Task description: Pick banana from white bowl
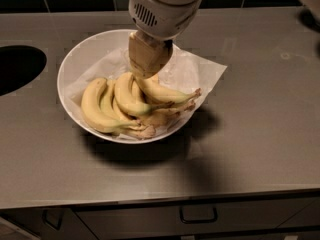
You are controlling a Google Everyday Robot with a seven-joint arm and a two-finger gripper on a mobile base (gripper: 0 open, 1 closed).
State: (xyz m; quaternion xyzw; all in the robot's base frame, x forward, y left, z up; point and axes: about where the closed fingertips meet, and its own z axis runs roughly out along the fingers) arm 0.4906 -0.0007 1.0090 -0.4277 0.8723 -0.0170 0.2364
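Large round white bowl (64, 69), lined with crinkled paper (200, 70), on a grey counter (260, 134). Inside it, a straight yellow banana (165, 92) lies against a curved bunch (102, 106). The tan robot gripper (143, 73) hangs above the banana's inner end; I cannot tell whether it grips anything.
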